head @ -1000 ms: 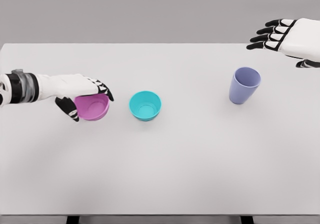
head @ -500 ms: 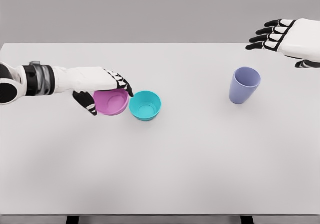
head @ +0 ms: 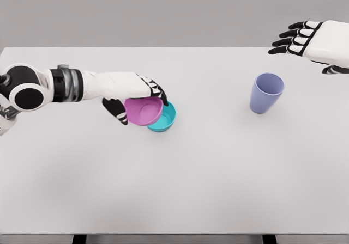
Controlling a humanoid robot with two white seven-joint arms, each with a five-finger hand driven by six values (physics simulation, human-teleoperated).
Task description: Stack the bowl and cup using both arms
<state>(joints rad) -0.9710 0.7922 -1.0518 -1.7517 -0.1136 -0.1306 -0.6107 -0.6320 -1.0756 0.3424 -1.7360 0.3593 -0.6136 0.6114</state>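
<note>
My left hand (head: pixel 137 98) is shut on a pink bowl (head: pixel 144 111) and holds it above the table, overlapping the left part of a teal bowl (head: pixel 165 119) that stands on the white table (head: pixel 180 173). A lavender cup (head: pixel 266 93) stands upright at the right side of the table. My right hand (head: pixel 297 38) hovers beyond the cup at the upper right, fingers spread and holding nothing.
Only the two bowls and the cup are on the table. Its far edge runs along the grey wall, and its near edge shows at the bottom of the view.
My left hand has carried the pink bowl rightward, from beside the teal bowl to partly over it. The right hand and the cup have not moved.
</note>
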